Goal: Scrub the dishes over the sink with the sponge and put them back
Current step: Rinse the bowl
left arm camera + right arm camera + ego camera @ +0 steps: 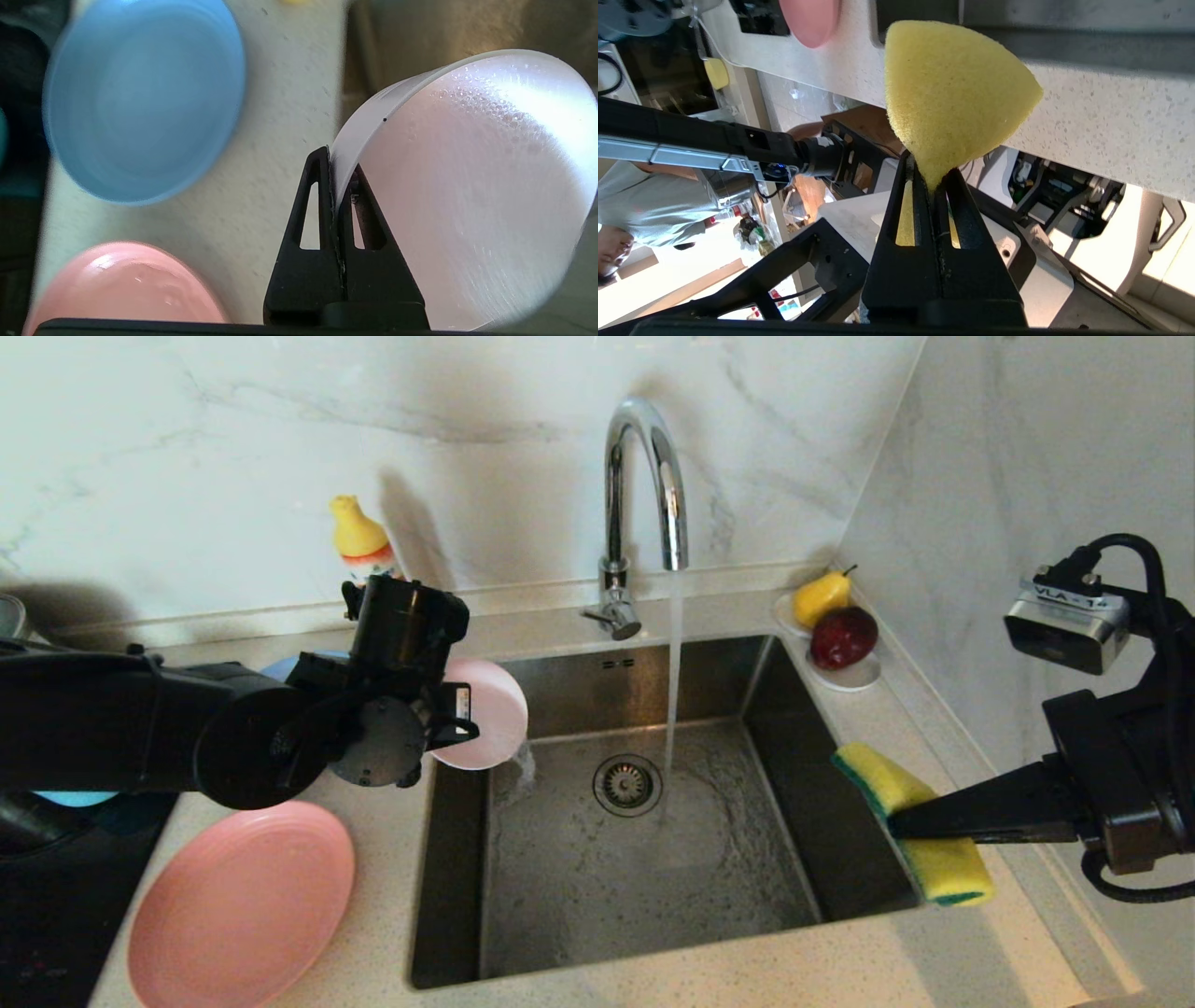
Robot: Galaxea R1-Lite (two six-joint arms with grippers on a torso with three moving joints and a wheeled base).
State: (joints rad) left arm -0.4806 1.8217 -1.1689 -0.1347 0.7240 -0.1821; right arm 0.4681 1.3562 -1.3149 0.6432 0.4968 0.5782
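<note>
On the speckled tabletop [709,980] around the sink [644,859] with water running, the left gripper [337,186] pinches the pale pink bowl [490,709] by its wet rim, which could slip, while the right gripper [934,184] clamps the sponge [910,821].

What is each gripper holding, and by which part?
The left gripper pinches the pale pink bowl by its rim. The right gripper pinches the sponge at its middle.
</note>
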